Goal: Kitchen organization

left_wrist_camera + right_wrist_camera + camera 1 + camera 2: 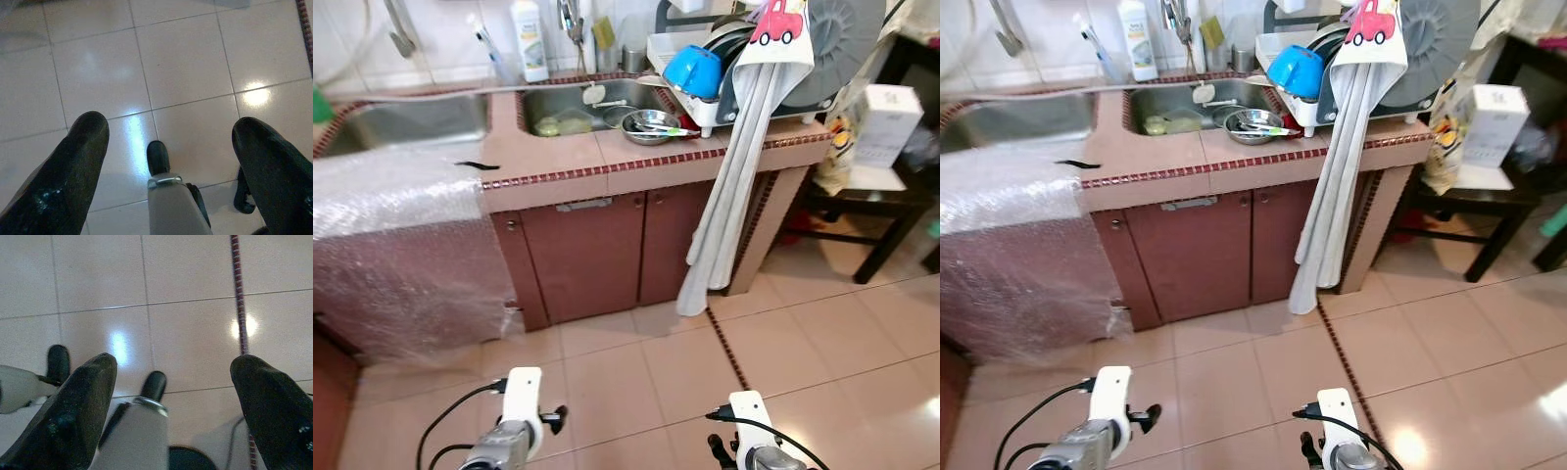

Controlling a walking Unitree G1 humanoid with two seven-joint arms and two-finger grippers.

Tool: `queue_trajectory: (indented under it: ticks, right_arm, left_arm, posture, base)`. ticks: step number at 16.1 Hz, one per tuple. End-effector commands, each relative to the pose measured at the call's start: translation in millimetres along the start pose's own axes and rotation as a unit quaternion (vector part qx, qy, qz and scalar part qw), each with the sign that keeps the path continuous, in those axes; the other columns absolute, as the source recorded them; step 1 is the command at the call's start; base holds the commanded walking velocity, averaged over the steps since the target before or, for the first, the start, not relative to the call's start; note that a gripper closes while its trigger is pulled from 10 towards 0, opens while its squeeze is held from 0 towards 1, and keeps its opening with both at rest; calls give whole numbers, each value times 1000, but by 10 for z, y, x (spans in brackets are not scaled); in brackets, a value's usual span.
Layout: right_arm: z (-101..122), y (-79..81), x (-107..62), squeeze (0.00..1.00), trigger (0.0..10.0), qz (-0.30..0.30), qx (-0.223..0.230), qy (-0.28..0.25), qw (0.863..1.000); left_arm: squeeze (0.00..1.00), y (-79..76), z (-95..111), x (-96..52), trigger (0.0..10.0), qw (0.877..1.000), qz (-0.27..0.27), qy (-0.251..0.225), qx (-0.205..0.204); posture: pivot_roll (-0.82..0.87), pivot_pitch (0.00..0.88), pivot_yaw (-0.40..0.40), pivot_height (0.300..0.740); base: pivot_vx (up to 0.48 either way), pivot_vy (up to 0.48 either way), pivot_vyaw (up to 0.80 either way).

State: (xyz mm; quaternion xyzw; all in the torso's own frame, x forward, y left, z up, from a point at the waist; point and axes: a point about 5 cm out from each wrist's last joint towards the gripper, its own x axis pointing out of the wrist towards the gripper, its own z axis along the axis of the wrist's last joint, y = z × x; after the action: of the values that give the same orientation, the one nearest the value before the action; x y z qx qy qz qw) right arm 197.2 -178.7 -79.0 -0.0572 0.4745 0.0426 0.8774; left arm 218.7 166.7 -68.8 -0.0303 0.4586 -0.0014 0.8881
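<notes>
Pale pink floor tiles [636, 382] stretch in front of a reddish tiled kitchen table [607, 157] with brown cabinet doors [597, 255] beneath it. A steel sink [573, 103] is set into the table; a shallow steel bowl [648, 125] sits at its right edge. Just right of that, a dish rack holds a blue bowl [695, 70] and a large grey round plate [842, 39]. A long white cloth [734, 186] hangs from the rack almost to the floor. Clear bubble wrap [401, 245] drapes over the table's left part.

Both arms hang low over the floor. The left gripper [168, 142] and the right gripper [171, 377] each point down at bare tiles, black fingers spread wide apart, holding nothing.
</notes>
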Motion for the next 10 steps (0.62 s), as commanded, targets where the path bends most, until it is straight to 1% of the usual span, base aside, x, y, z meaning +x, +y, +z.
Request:
queue_trajectory:
  ticks: [1,3,5,6,7,8,9,10]
  right_arm:
    - [-11,-21,-3,0,10000,3,-10,5,1000]
    - [-7,-36,-5,0,10000,7,-23,7,1000]
    - [4,-30,-3,0,10000,9,-27,6,1000]
    - [6,-17,-1,0,10000,13,-26,6,1000]
    - [5,4,1,0,10000,17,-18,8,1000]
    - [6,17,2,0,10000,18,-12,8,1000]
    - [4,40,4,0,10000,20,1,7,1000]
    - [3,49,5,0,10000,21,5,6,1000]
  left_arm:
    - [0,43,-63,-10,10000,1000,8,7,-6]
    - [0,4,-196,-21,10000,1000,-7,29,-1]
    - [0,-3,-224,-23,10000,999,-5,36,-8]
    - [0,0,-209,-21,10000,999,-8,35,2]
    - [0,7,-197,-21,10000,999,-14,38,25]
    - [0,12,-194,-21,10000,998,-18,40,35]
    - [0,27,-189,-23,10000,997,-19,41,55]
    - [0,34,-184,-23,10000,997,-18,40,60]
  posture:
    - [-14,0,-35,740]
    - [-10,0,-46,740]
    - [-8,0,-44,740]
    - [-6,0,-31,740]
    - [-7,0,-19,740]
    - [-9,0,-11,740]
    - [-12,0,9,740]
    - [-12,0,11,740]
  base:
    - [0,0,0]
    - [0,0,0]
    - [0,0,0]
    - [0,0,0]
    - [0,0,0]
    - [0,0,0]
    - [0,0,0]
    - [0,0,0]
